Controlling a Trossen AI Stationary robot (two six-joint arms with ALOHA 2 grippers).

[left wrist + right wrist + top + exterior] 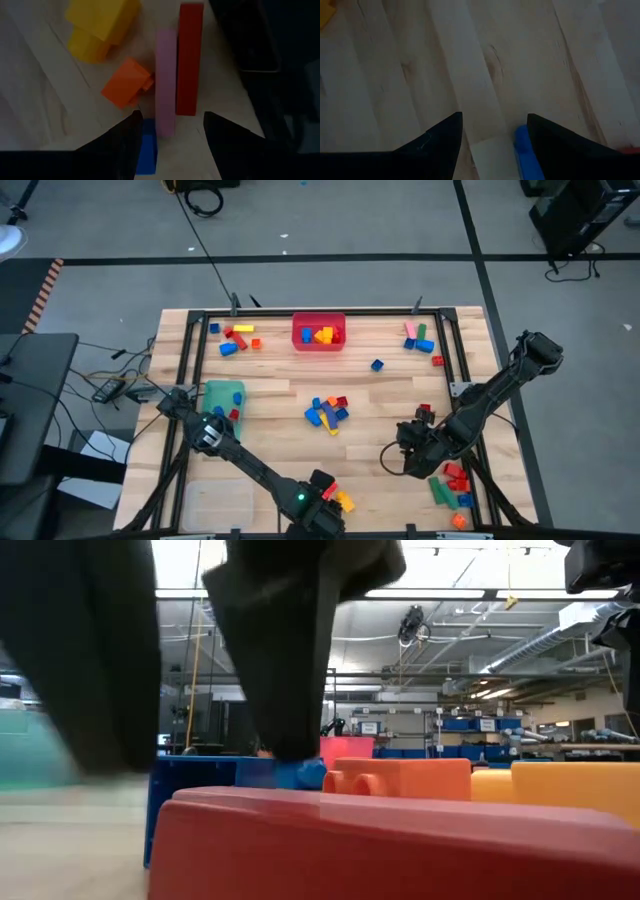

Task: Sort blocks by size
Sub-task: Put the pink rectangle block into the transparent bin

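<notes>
My left gripper [328, 492] [172, 115] is open, low over the table's near edge. Its fingers stand on either side of the near end of a long pink bar [165, 85], which lies flat beside a long red bar [189, 60]. A small blue block [146, 150] lies by one finger. An orange block [125, 82] and a yellow block [100, 25] lie close by. My right gripper [410, 440] [495, 116] is open over bare wood at the near right, with a blue block [524, 150] beside one finger. My left gripper's one finger [131, 137] stands right beside the small blue block; I cannot tell whether it touches it. The pink bar's end lies between the open fingers and is not pinched. My right gripper holds nothing.
A red bin [318, 332] with blocks stands at the far middle, a green bin [222, 395] at the left, a clear bin [215, 500] at the near left. Block groups lie at the far left [235, 338], far right [420, 340], centre [328, 412] and near right [452, 485].
</notes>
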